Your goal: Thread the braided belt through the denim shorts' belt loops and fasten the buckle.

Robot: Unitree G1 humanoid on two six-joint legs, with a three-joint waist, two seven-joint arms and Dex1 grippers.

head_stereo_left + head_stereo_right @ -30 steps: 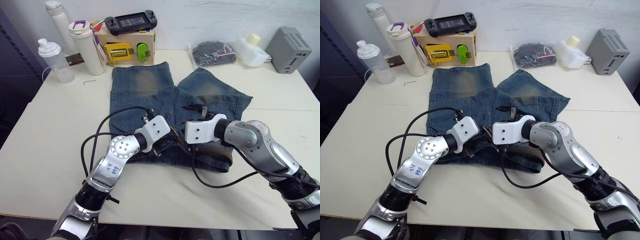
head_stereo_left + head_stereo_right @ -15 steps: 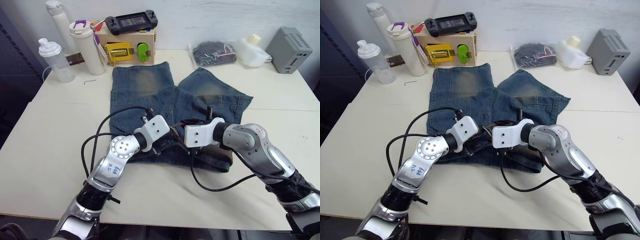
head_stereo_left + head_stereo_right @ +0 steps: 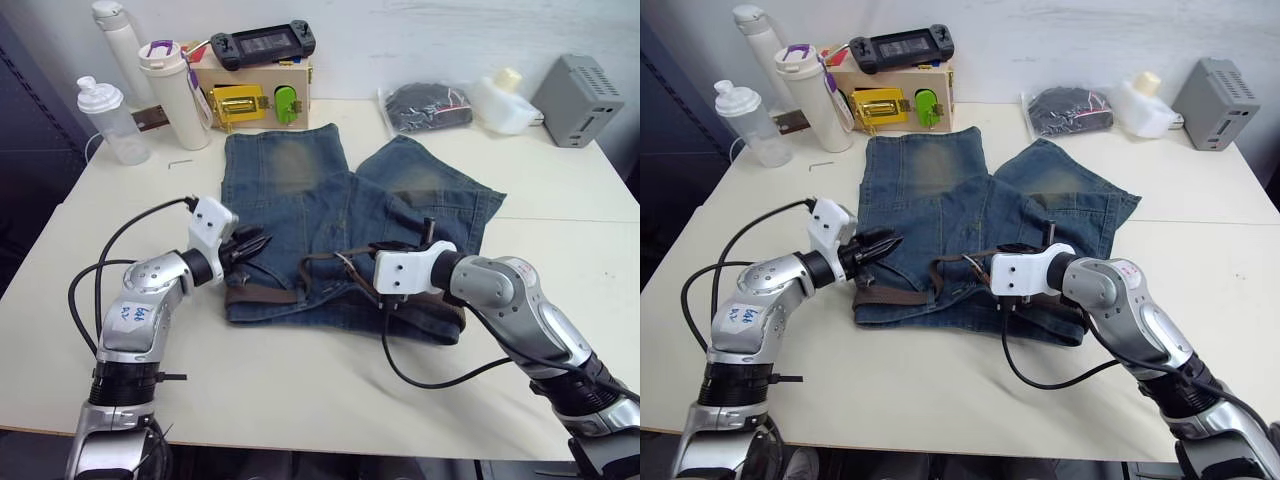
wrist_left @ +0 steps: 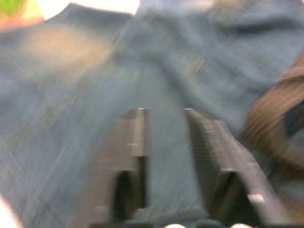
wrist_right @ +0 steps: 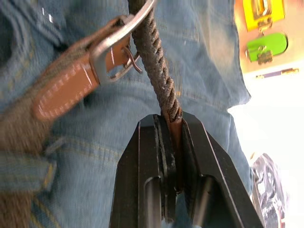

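Right gripper (image 5: 169, 124) was clamped on the braided belt (image 5: 151, 52), pinching the strap's free end just past where it ran through the buckle (image 5: 119, 42); in the head views that sat over the middle of the waistband of the denim shorts (image 3: 345, 215), which lay flat on the table (image 3: 330, 390). Rest of the belt ran along the waistband toward the robot's left, brown strap showing at the left hip. Left gripper (image 3: 252, 246) was spread and empty, hovering beside that left hip, nothing pinned. Risk as I judged it: with the cloth unheld, any pull on the strap could drag or bunch the shorts rather than cinch the belt. Grip was near the tip, so it could slip out of the fingers. Couldn't tell whether the prong had seated in the weave; if not, the strap could back out of the frame once released.
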